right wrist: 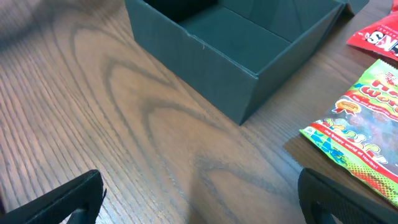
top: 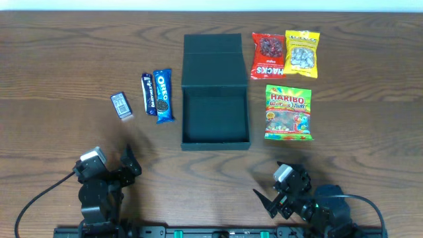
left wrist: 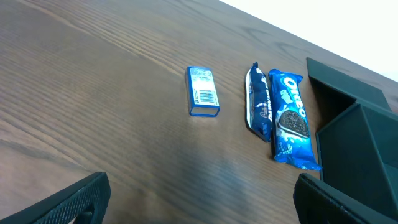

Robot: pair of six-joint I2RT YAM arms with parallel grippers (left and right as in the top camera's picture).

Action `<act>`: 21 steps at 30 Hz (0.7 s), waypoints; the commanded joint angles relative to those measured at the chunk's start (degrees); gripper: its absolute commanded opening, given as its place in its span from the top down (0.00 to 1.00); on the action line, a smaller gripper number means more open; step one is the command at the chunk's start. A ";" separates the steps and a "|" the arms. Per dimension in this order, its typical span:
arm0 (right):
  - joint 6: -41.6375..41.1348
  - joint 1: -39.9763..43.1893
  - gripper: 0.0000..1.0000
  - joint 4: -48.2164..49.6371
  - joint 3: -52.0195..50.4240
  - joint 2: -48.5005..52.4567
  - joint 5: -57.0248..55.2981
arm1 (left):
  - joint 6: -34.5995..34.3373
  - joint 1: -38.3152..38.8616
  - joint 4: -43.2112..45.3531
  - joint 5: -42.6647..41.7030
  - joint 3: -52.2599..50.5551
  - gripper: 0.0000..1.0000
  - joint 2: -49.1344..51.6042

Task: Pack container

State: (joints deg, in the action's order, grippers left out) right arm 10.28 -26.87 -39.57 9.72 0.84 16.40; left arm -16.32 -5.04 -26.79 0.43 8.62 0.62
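The open teal container (top: 215,114) sits at the middle of the worktop (top: 59,59), lid flap toward the far edge. A Haribo bag (top: 288,112), red bag (top: 268,55) and yellow bag (top: 302,53) lie toward the far right corner, with an Oreo packet (top: 163,95) and small blue box (top: 121,106) on the container's left. At the near edge, the left gripper (left wrist: 199,202) and right gripper (right wrist: 199,199) have their fingers spread and empty.
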 commanded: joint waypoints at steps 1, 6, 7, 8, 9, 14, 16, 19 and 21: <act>-0.83 -0.52 0.01 0.00 -0.17 -0.52 -0.52 | 0.00 0.17 -0.02 0.63 -1.03 0.05 -0.37; -0.83 -0.52 0.01 0.00 -0.17 -0.52 -0.52 | 0.00 0.17 -0.02 0.63 -1.03 0.05 -0.37; -0.83 -0.52 0.01 0.00 -0.17 -0.52 -0.52 | 0.00 0.17 -0.02 0.63 -1.03 0.05 -0.37; -0.81 -0.52 0.01 0.00 -0.17 -0.52 -0.52 | 0.00 0.17 -0.02 0.63 -1.03 0.05 -0.37; -0.83 -0.52 0.01 0.00 -0.17 -0.52 -0.52 | 0.00 0.17 -0.02 0.63 -1.03 0.05 -0.37; -0.83 -0.52 0.01 0.26 -0.17 -0.52 -0.55 | 0.00 0.17 -0.02 0.63 -1.03 0.05 -0.37; -0.92 -0.52 0.01 2.14 -0.17 -0.52 -0.42 | 0.00 0.17 -0.02 0.63 -1.03 0.05 -0.37; -15.15 -0.52 0.01 14.43 -0.17 -0.52 -0.09 | 0.00 0.17 0.00 0.63 -1.03 0.05 -0.37; -35.08 -0.52 0.01 23.39 -0.17 -0.52 0.17 | 0.00 0.17 -0.02 0.63 -1.03 0.05 -0.37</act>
State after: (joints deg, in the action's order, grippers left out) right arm -2.72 -26.89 -20.36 9.06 0.78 16.43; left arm -16.32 -5.04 -26.81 0.43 8.62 0.60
